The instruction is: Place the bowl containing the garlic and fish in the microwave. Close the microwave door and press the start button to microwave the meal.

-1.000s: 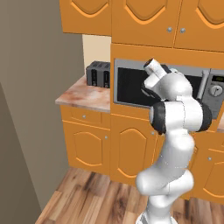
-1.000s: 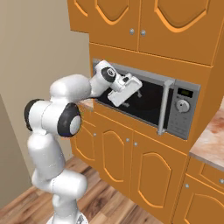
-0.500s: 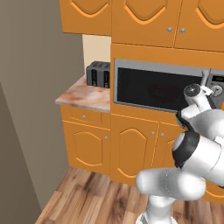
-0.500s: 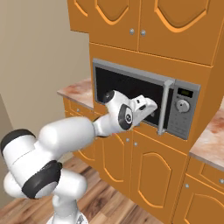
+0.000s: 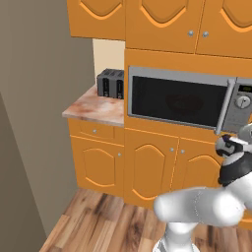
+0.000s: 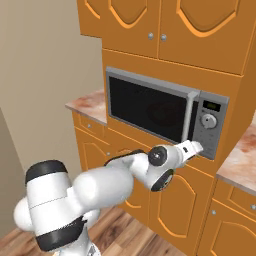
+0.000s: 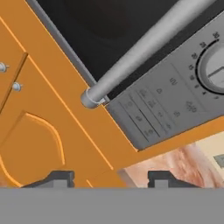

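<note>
The microwave [image 5: 189,101] fills the centre right of the left base view, built in under orange upper cabinets [image 5: 162,22]. Its microwave door [image 6: 147,107] looks shut flush with the frame, and behind the dark glass a faint reddish round shape, probably the bowl [image 5: 184,104], sits inside; garlic and fish cannot be made out.

The gripper [image 7: 106,177] hangs at the lower right of the door, just below the control panel [image 7: 175,100]. Its two dark tips stand apart at the bottom of the hand view with nothing between them; how wide they are set I cannot tell for sure.

With the door closed, what remains is the start button. In my judgement the panel is a stiff, fixed surface: the row of small flat buttons [image 7: 140,116] at lower centre of the hand view should yield only slightly, so a single fingertip pressed squarely on one is the way, not a pinch. The round dial [image 7: 214,68] at upper right and the long silver bar handle [image 7: 148,48] running diagonally beside the panel are rigid and smooth; a sideways brush against either is a risk.

The black toaster [image 5: 110,83] stands on the bench [image 5: 96,109] at the left.
</note>
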Controlling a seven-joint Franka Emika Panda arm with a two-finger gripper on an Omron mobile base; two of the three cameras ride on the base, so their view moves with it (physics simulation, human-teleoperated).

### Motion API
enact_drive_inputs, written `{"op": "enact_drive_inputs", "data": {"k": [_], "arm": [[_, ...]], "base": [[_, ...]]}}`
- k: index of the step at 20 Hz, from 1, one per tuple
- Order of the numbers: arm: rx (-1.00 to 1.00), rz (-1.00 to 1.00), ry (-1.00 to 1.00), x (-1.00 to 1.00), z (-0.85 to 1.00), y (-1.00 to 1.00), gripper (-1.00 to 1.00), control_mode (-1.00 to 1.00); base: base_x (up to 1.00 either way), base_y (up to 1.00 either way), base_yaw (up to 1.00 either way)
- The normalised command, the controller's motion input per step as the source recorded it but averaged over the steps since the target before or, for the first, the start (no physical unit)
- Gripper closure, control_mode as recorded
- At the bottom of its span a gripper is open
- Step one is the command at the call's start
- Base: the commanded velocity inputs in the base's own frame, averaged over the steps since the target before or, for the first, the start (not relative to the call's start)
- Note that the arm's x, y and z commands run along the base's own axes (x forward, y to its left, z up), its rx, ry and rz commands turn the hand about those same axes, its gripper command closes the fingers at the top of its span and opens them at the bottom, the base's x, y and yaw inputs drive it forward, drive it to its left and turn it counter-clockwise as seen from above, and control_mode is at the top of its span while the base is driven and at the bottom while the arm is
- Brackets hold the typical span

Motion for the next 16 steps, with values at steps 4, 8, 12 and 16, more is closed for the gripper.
{"op": "enact_drive_inputs", "data": {"k": [4, 8, 12, 16], "arm": [[0.13, 0.33, -0.18, -0.31, 0.0, -0.68, 1.0, -1.0], [0.09, 0.33, -0.33, -0.45, 0.11, -0.64, 1.0, -1.0], [0.01, 0.14, -0.32, -0.38, 0.2, -0.52, 1.0, -1.0], [0.0, 0.02, -0.27, -0.13, 0.28, -0.1, 1.0, -1.0]], "base": [[0.0, 0.0, 0.0], [0.0, 0.0, 0.0], [0.0, 0.0, 0.0], [0.0, 0.0, 0.0]]}}
